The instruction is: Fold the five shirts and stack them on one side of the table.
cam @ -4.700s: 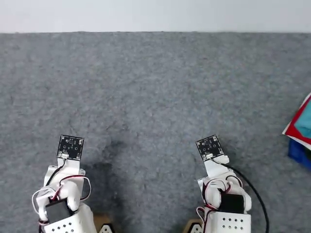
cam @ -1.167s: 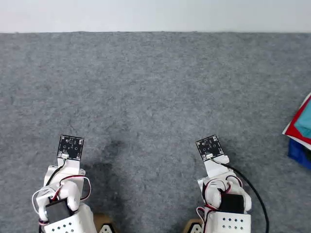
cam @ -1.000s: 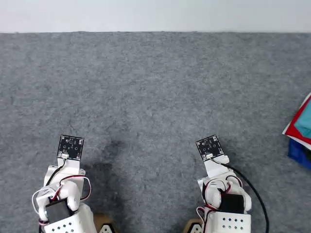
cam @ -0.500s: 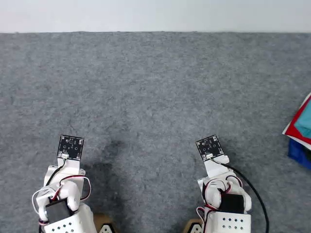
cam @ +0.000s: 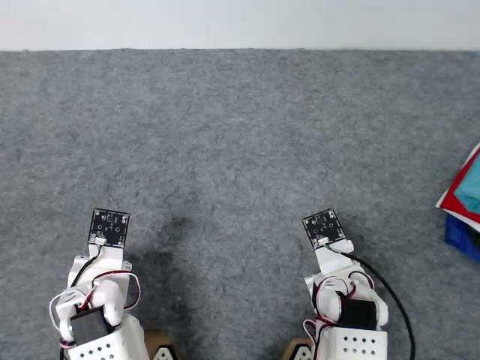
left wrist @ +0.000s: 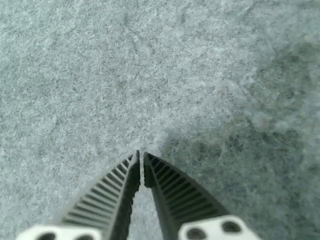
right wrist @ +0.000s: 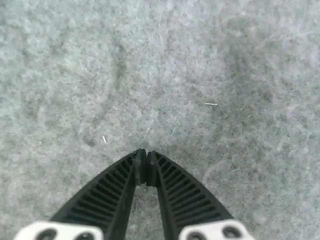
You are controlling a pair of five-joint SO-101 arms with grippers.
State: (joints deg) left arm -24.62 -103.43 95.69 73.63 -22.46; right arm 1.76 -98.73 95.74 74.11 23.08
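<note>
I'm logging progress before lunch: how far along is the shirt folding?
Looks done: a stack of folded shirts lies at the table's right edge, cut off by the frame, so five can't be counted. In hand: nothing; the left gripper and right gripper are shut on nothing. Left: probably nothing, unless the count falls short.

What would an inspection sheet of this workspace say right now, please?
Surface: grey felt table cover, flat, lightly mottled.
Job's things: stack of folded fabric shirts, red, teal and blue layers, at the table's side edge, cut by the frame; count cannot be told.
Clutter: two tiny pale lint specks on the felt.
Grippers: left gripper shut, holding nothing; right gripper shut, holding nothing; both over bare felt.
Cables: black cable curving beside one arm; red and white wires looped on the other.
Surroundings: pale plain strip beyond the far edge.
</note>
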